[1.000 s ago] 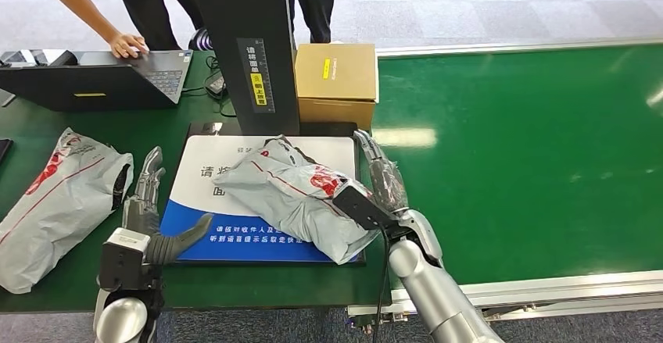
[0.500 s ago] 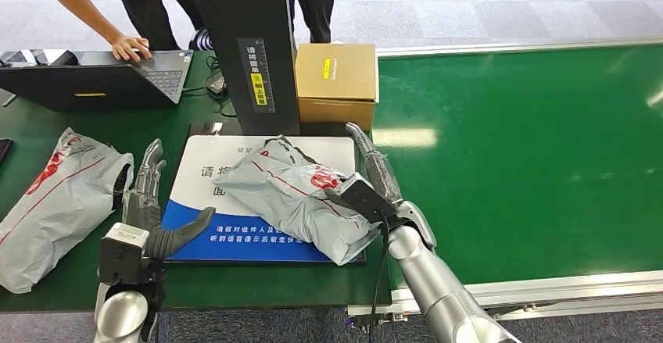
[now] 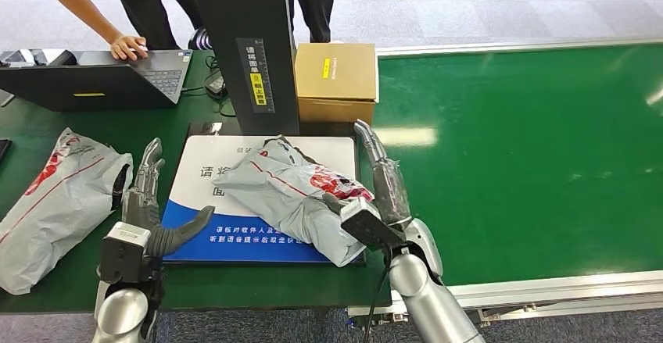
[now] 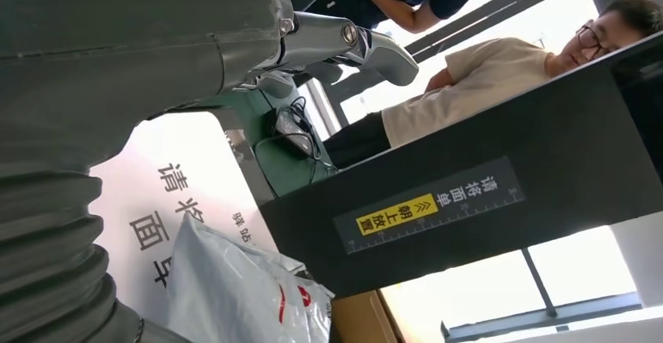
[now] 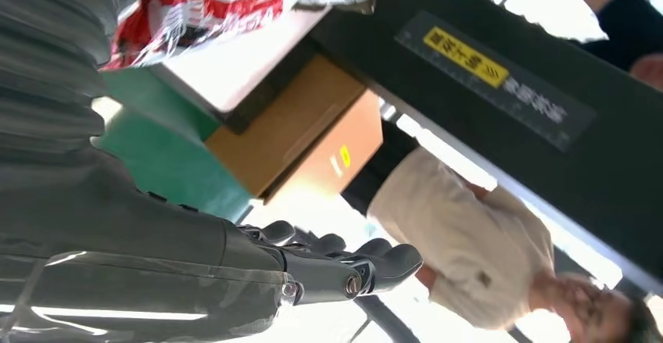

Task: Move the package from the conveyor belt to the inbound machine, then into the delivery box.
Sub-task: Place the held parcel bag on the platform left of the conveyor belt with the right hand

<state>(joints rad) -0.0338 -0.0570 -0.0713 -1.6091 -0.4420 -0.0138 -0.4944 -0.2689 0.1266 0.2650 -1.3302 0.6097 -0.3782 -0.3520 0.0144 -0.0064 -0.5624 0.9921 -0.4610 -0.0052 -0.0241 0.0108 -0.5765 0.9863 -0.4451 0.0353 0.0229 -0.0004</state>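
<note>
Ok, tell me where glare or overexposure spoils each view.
Head view: a bright patch of glare on the green belt beside the cardboard box; the rest is evenly lit and sharp. Left wrist view: the windows behind the dark scanner post are blown out to white. Right wrist view: the backlight washes out the background, and the right hand looks dark.

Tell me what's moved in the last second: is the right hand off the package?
The right hand lifted and shifted beside the package's edge, fingers straight, gripping nothing. The package stayed on the machine's pad; the left hand barely moved.
</note>
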